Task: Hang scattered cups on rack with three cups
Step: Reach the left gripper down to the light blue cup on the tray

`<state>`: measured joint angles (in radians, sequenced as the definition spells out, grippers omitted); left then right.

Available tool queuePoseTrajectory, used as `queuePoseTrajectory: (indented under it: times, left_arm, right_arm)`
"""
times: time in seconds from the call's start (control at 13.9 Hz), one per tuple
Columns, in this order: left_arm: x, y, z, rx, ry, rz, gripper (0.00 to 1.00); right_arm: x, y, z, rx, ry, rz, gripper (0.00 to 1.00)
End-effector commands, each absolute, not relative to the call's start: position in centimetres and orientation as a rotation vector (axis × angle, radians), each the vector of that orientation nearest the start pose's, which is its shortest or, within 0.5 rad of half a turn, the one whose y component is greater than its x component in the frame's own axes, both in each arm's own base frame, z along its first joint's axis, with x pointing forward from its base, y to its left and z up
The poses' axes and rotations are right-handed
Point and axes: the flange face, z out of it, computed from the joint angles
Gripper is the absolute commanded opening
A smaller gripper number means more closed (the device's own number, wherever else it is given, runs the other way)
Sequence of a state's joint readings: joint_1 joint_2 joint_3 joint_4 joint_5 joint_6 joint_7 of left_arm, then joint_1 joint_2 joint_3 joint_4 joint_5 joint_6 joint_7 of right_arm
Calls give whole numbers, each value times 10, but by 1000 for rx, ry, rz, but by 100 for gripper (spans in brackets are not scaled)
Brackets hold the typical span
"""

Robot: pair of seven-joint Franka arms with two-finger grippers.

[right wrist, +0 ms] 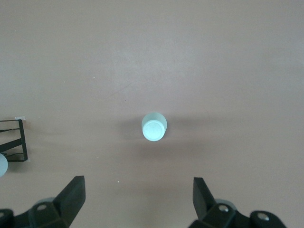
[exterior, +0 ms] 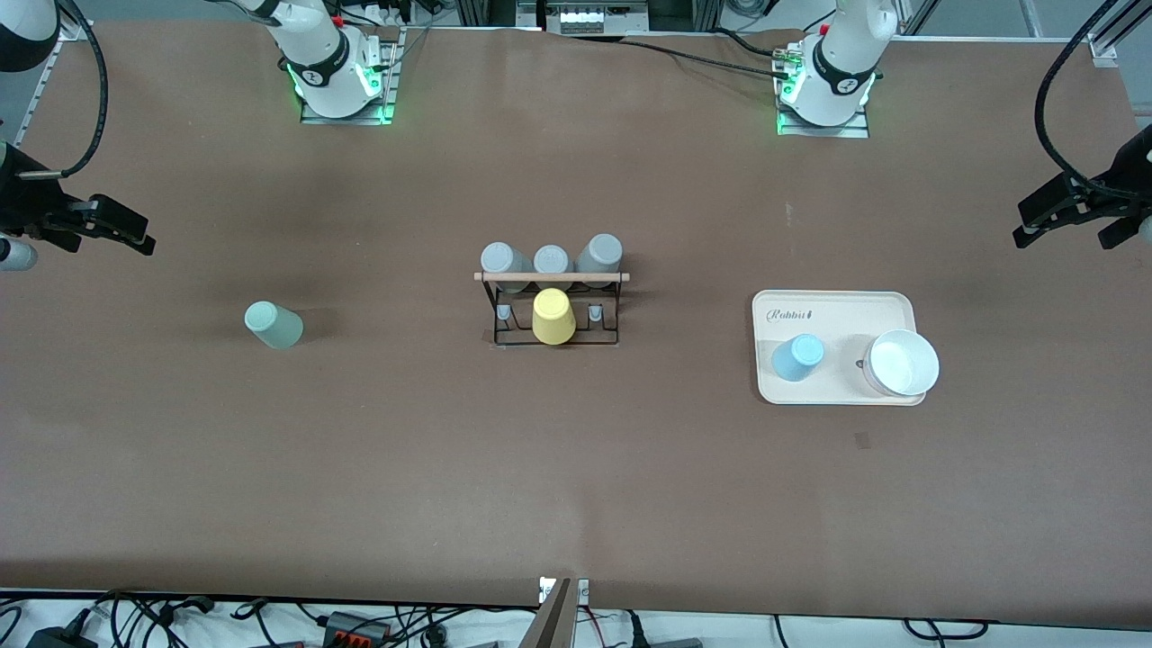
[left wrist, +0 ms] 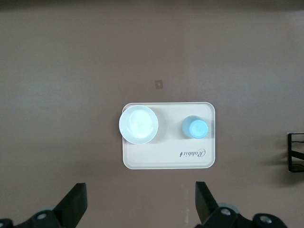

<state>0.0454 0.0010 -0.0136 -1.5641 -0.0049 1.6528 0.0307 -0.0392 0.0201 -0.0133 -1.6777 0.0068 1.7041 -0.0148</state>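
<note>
rack (exterior: 551,306): mid-table, black wire frame with a wooden rod across the top. Three grey cups (exterior: 551,261) sit on the pegs of the row farther from the front camera, a yellow cup (exterior: 553,317) sits upside down on the middle peg of the nearer row. The pegs either side of the yellow cup are bare, so that looks like where the two loose cups go.

green cup (exterior: 274,325): upside down on the bare table, toward the right arm's end, well apart from the rack. Mouth-down already suits dropping it over a peg, no flip needed.

blue cup (exterior: 797,356): upside down on a cream tray (exterior: 837,310) toward the left arm's end, beside a white bowl (exterior: 901,363). Also mouth-down. Bowl is near, so the grab probably wants to come straight down.

right gripper (right wrist: 136,202): high over the table at its own end, fingers spread wide, nothing held. Wrist camera looks straight down on the green cup (right wrist: 154,126), so it is placed to go for that one.

left gripper (left wrist: 141,204): high over its own end, fingers apart, empty. Wrist camera frames the tray (left wrist: 166,159) with the blue cup (left wrist: 195,128) and bowl (left wrist: 138,124).

status: neither loose cup touched yet, both still to hang.

risk: tapered smooth cups, could slip if pinched low near the wide rim.
</note>
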Motion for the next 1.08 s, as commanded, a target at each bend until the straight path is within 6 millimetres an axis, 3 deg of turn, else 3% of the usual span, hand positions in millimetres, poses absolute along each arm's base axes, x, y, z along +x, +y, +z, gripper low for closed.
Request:
queuePoseTrajectory:
  times: [0.0, 0.22, 0.5, 0.72, 1.01]
  left_arm:
    - [562, 18, 642, -3149, -3, -138, 100]
    - [568, 13, 629, -3157, 11, -100, 100]
    - [599, -40, 548, -3167, 102, 108, 100]
    - [616, -84, 482, -3174, -42, 119, 100]
    - [615, -102, 378, -3185, -136, 64, 100]
  right_arm:
    - [560, -29, 578, -3144, 40, -5, 100]
    - [561, -28, 578, -3145, 36, -9, 100]
    - [562, -28, 580, -3145, 38, -24, 100]
    - [563, -28, 580, -3145, 36, -31, 100]
    - [565, -29, 578, -3142, 34, -22, 100]
